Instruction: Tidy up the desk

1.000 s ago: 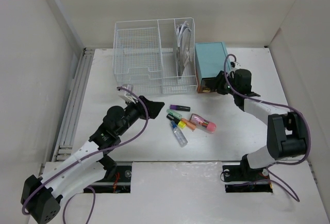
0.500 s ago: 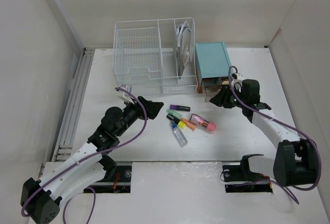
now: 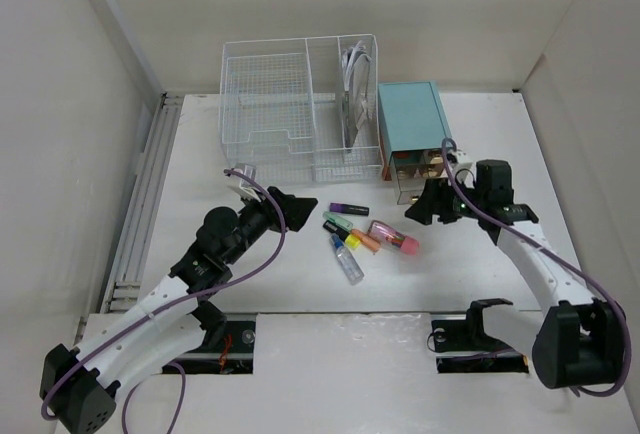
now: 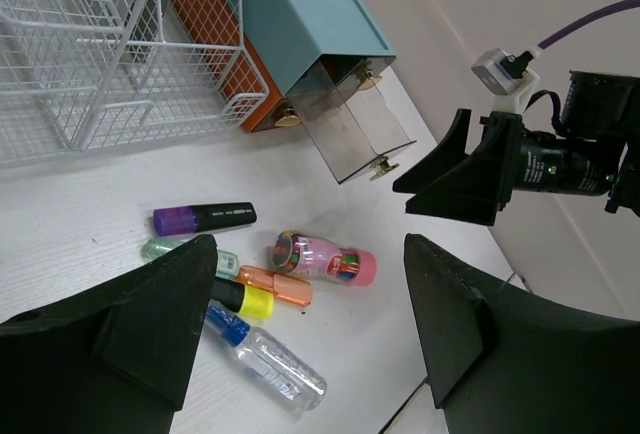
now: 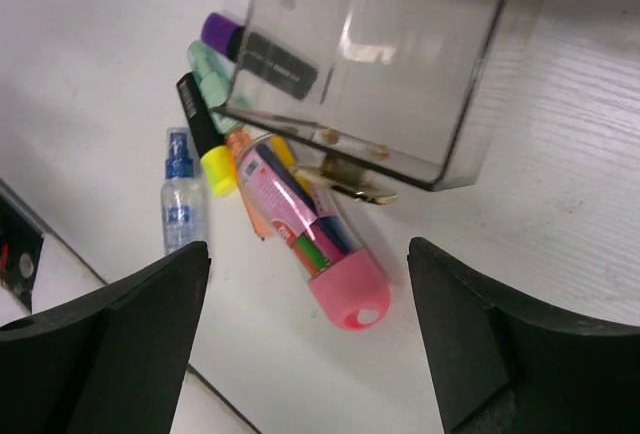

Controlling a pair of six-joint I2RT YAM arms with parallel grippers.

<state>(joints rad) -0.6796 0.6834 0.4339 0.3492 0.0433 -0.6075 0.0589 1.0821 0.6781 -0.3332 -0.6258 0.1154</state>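
On the white desk (image 3: 200, 154) lies a loose cluster: a purple highlighter (image 3: 348, 209), a green one (image 3: 338, 222), a pink tube of coloured pens (image 3: 395, 238) and a small clear bottle with a blue cap (image 3: 349, 262). My left gripper (image 3: 296, 204) hovers open just left of the cluster with nothing between its fingers. In the left wrist view the tube (image 4: 325, 259) and the bottle (image 4: 265, 359) lie below the left gripper (image 4: 310, 334). My right gripper (image 3: 420, 209) is open, just in front of a clear drawer (image 3: 412, 184) and above the tube (image 5: 310, 244).
A teal drawer box (image 3: 410, 129) stands at the back right, its clear drawer (image 5: 380, 54) pulled out, with a brass knob (image 5: 350, 189) at the front. A white wire basket (image 3: 300, 104) with cables sits beside it. Yellow (image 4: 240, 299) and orange (image 4: 275, 284) highlighters lie in the cluster.
My right gripper drew back from the teal box, the clear drawer came out with it, and the jaws then opened off the knob. The left arm barely moved.
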